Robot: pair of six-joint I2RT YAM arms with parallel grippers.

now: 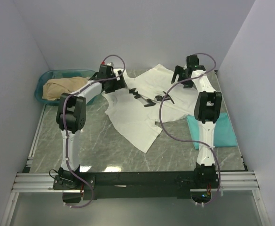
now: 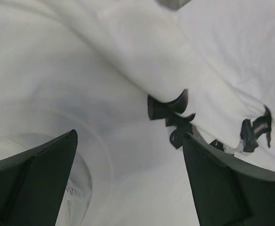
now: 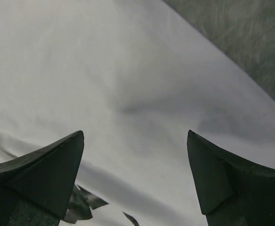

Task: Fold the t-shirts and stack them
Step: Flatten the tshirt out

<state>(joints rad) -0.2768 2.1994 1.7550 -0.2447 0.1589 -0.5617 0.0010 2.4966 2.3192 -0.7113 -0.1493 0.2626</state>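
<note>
The large white t-shirt (image 1: 137,113) lies crumpled and unfolded across the middle and back of the table, black print (image 1: 163,97) facing up. The teal-green t-shirt (image 1: 222,131) lies folded flat at the right, partly under the right arm. My left gripper (image 1: 120,83) is open just above the white shirt's left back part; its wrist view (image 2: 130,136) shows the collar (image 2: 88,165) and the print (image 2: 172,117) between the jaws. My right gripper (image 1: 183,74) is open above the shirt's right back edge; its wrist view (image 3: 135,134) shows white cloth (image 3: 128,70). Neither holds anything.
A teal plastic basket (image 1: 45,80) with tan cloth (image 1: 62,88) in it stands at the back left. The grey marble tabletop (image 1: 95,146) shows in front of the shirts and in the right wrist view (image 3: 250,42). Walls close in on three sides.
</note>
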